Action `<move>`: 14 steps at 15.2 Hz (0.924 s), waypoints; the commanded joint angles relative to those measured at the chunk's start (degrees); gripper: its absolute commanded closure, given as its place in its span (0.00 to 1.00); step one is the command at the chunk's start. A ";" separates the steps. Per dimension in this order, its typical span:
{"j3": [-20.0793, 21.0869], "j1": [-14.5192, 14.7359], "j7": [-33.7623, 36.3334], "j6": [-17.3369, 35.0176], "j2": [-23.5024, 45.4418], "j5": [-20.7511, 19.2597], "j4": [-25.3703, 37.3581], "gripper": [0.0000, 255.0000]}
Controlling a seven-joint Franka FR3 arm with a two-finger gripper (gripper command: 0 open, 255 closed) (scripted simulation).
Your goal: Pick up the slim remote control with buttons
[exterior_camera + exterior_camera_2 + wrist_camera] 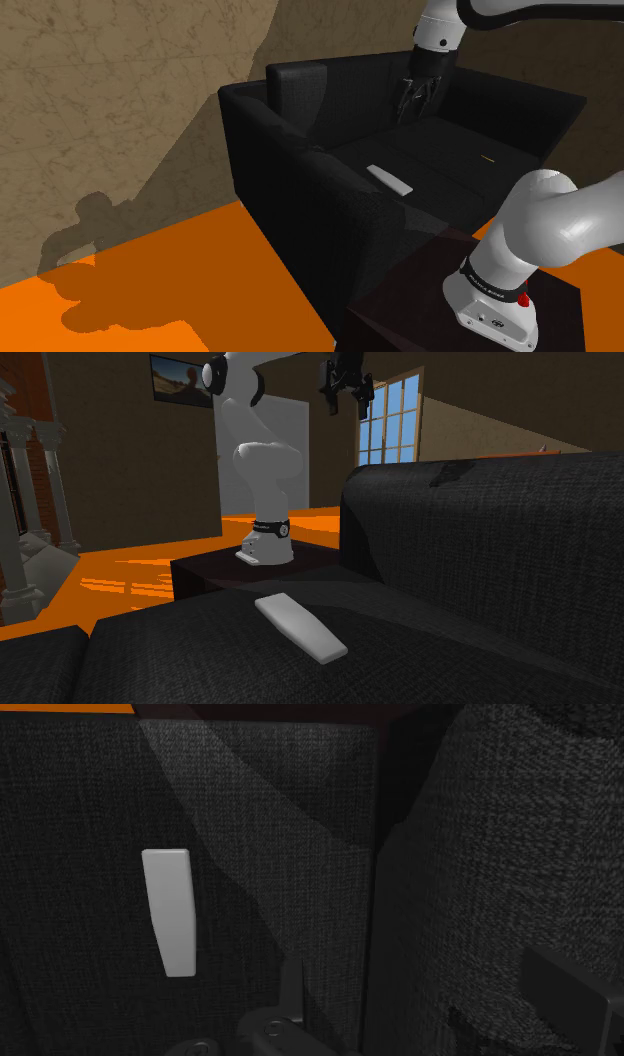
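A slim, plain pale grey remote lies flat on the seat of a black sofa, near the seat's front edge. Its flat top shows plainly in the second exterior view, and no buttons can be seen. My gripper hangs well above the seat, close to the armrest, away from the remote. Seen from the second exterior view, the gripper is high in the air. In the wrist view the remote lies off to one side of the gripper, whose fingers stand apart with nothing between them.
A thin short orange sliver lies further along the seat. The sofa's armrest and backrest rise around the seat. My dark stand sits against the sofa's front on an orange floor.
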 commanded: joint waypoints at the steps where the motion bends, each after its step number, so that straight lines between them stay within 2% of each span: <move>1: 0.00 0.00 0.00 0.00 0.00 0.00 0.00 0.00; 8: -5.79 -2.35 -4.95 11.17 5.41 -3.66 -6.54 0.00; 14: -11.09 -4.12 -9.27 21.52 13.44 -6.17 -9.39 0.00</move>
